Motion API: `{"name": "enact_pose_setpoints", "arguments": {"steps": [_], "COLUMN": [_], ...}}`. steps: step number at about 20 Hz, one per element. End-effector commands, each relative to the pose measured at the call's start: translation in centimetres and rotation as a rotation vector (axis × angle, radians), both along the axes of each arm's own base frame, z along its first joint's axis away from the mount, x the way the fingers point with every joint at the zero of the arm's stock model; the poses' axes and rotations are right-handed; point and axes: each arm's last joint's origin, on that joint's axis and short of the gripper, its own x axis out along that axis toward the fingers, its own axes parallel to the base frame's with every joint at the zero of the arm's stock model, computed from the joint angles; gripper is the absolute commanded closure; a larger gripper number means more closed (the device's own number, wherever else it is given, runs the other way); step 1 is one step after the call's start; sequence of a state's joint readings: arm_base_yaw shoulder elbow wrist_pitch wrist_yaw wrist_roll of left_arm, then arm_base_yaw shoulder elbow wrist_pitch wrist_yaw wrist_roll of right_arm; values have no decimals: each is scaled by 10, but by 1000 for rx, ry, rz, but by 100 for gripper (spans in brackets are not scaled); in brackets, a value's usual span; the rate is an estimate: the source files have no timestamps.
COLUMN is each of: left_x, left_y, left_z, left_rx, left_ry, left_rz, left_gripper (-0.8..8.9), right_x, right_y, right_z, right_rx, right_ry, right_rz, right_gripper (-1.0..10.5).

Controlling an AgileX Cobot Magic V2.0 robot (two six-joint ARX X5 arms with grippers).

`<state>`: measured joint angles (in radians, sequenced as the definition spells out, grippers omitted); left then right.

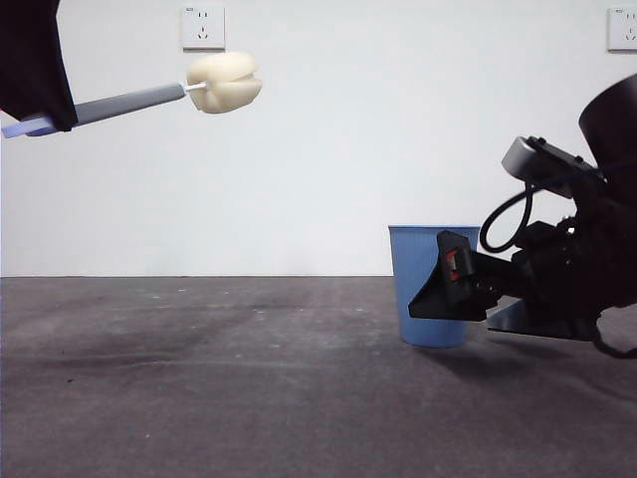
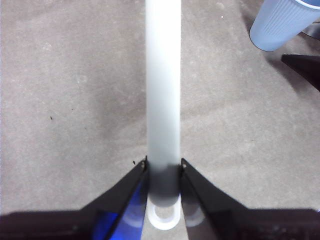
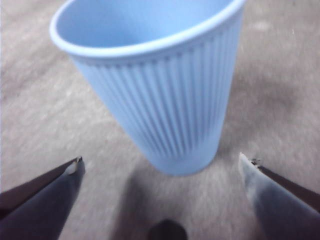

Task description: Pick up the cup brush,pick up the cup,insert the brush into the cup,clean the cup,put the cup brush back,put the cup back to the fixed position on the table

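The cup brush (image 1: pixel 214 86) hangs high at the upper left, nearly level, its cream sponge head pointing right. My left gripper (image 2: pixel 163 167) is shut on its grey handle (image 2: pixel 163 90), near the white looped end. The blue ribbed cup (image 1: pixel 431 284) stands upright on the table (image 1: pixel 199 378) at the right; in the right wrist view the cup (image 3: pixel 160 95) is close and large. My right gripper (image 3: pixel 160 167) is open just beside the cup, low over the table, with its jaws wide on either side and not touching it. In the front view this gripper (image 1: pixel 453 289) reaches in from the right.
A white wall with two sockets (image 1: pixel 203 27) stands behind the table. The cup (image 2: pixel 280 22) also shows far off in the left wrist view. Bare table surface lies to the left of the cup.
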<state>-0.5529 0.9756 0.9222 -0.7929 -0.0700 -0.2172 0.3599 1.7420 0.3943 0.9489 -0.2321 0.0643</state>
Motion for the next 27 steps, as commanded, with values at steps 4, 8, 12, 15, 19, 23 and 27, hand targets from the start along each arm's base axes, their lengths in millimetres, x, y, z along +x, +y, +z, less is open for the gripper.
{"name": "enact_pose_setpoints", "arguments": {"steps": [4, 8, 12, 15, 19, 23, 27], "left_x": [-1, -2, -3, -3, -3, -3, -4], "left_y": [-2, -4, -5, -5, -5, -5, -4], "left_z": [2, 2, 2, 2, 2, 2, 0], "left_rx": [1, -1, -2, -1, -1, 2, 39], "left_ry": [-12, -12, -12, -12, -12, -12, -2], "left_rz": [-17, -26, -28, -27, -27, -29, -59], "left_gripper": [822, 822, 822, 822, 822, 822, 822], "right_x": [8, 23, 35, 36, 36, 36, 33], "right_y": [4, 10, 14, 14, 14, 15, 15], "right_z": [-17, -13, -5, -7, -9, -9, 0], "right_rx": [12, 25, 35, 33, 29, 25, 22], "right_ry": [-15, -51, -79, -74, -71, -75, -42], "right_rz": [-3, 0, -3, -3, -1, 2, 6], "right_gripper": [384, 384, 480, 616, 852, 959, 959]}}
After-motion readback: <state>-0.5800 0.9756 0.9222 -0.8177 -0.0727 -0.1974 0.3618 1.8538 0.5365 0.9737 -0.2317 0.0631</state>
